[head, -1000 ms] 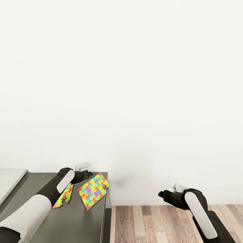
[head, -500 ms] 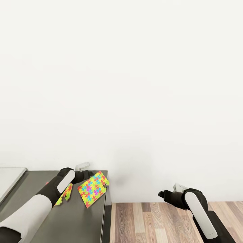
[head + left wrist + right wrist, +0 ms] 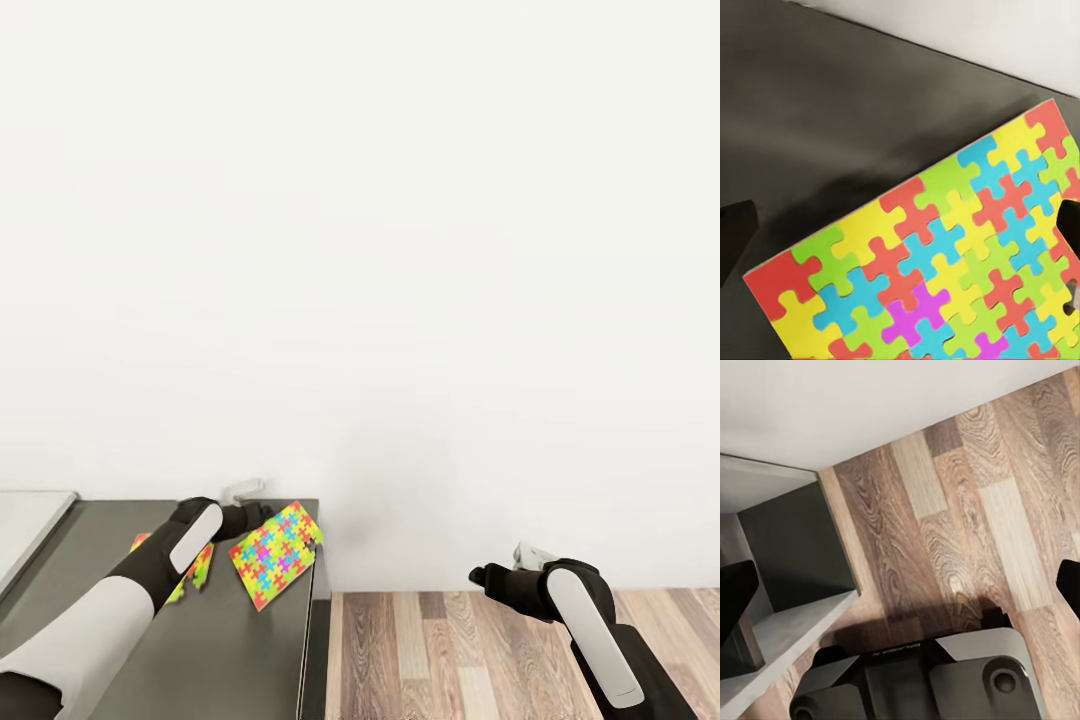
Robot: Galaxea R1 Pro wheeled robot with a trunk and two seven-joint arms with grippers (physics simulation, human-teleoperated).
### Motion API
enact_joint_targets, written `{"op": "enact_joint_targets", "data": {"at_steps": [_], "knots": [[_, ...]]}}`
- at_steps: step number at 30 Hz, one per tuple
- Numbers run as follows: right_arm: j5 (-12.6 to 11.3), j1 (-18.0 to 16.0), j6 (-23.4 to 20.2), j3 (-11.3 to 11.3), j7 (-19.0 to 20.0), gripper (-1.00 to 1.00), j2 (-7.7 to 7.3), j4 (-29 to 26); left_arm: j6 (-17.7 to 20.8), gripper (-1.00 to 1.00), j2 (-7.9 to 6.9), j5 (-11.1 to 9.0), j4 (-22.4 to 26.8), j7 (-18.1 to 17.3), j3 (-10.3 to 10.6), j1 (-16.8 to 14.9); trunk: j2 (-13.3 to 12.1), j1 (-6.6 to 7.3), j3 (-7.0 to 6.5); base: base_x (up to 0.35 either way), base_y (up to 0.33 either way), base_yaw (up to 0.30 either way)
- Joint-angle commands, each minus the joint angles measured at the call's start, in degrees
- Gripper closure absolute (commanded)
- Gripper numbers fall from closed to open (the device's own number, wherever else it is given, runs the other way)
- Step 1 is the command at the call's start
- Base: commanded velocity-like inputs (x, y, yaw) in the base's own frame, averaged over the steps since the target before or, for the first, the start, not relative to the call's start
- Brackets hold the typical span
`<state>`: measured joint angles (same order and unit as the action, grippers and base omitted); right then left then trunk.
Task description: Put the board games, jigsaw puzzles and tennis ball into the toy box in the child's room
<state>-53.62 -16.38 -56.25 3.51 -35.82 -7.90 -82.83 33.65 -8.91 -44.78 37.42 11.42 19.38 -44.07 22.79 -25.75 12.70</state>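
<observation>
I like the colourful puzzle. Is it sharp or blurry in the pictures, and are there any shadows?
Left wrist view: the jigsaw puzzle is sharp, every piece edge clear, with a soft dark shadow beside it on the dark table. Head view: the same puzzle is small but crisp, under even light with no glare. Right wrist view: a dim shadow lies on the wood floor near the robot's base.

arms [image 3: 150,570]: black joints | white shells | dark base [image 3: 922,679]
</observation>
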Motion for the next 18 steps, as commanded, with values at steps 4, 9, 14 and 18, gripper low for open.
{"op": "enact_joint_targets", "data": {"at_steps": [4, 9, 14, 18], "knots": [[-0.52, -0.06, -0.09, 0.10, -0.62, -1.00, -0.07, -0.06, -0.74, -1.00, -0.01, 2.29, 0.11, 0.81, 0.31, -0.05, 0.13, -0.03, 0.50, 0.000, 0.000, 0.000], [-0.52, -0.06, -0.09, 0.12, -0.61, -1.00, -0.03, -0.06, -0.90, -1.00, 0.02, 3.22, 0.11, 0.86, 0.27, -0.05, 0.13, -0.03, 0.96, 0.000, 0.000, 0.000], [-0.52, -0.06, -0.09, 0.10, -0.64, -1.00, -0.06, -0.06, -0.95, -1.00, 0.09, 3.48, 0.11, 0.88, 0.30, -0.05, 0.13, -0.03, 1.43, 0.000, 0.000, 0.000], [-0.52, -0.06, -0.09, 0.10, -0.62, -1.00, -0.06, -0.06, -0.96, -1.00, 0.38, 3.54, 0.11, 0.88, 0.30, -0.05, 0.13, -0.03, 1.81, 0.000, 0.000, 0.000]]}}
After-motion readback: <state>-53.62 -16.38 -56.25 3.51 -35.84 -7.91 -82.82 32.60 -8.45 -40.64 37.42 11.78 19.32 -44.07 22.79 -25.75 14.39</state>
